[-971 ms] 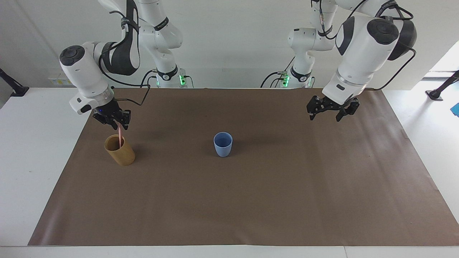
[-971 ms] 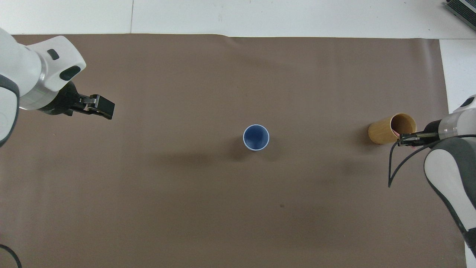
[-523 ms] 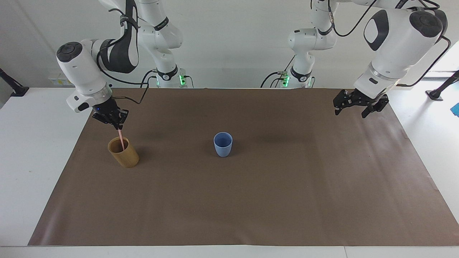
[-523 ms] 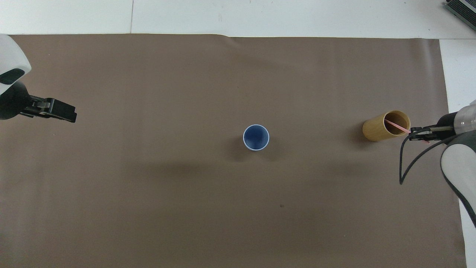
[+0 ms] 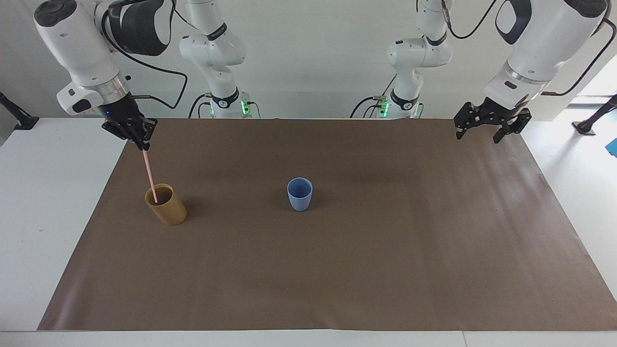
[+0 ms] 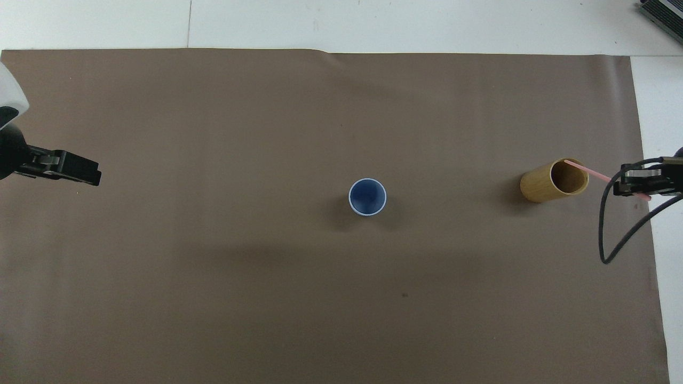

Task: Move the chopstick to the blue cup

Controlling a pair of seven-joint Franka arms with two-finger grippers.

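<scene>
Facing view: your right gripper [image 5: 140, 137] is pinching the chopstick [image 5: 149, 169] top, its tip sitting inside the bamboo holder [image 5: 166, 205]. The blue cup [image 5: 300, 193] is waiting empty mid-mat; left gripper [image 5: 491, 126] is idling open.

Table [image 5: 29, 202], brown mat [image 5: 337, 270], two cups

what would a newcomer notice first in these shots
The right gripper is shut on the top of a pale-pink chopstick, whose lower tip is still inside the tan holder at the right arm's end of the table. The blue cup stands alone mid-mat, and the left gripper waits open, raised.
</scene>
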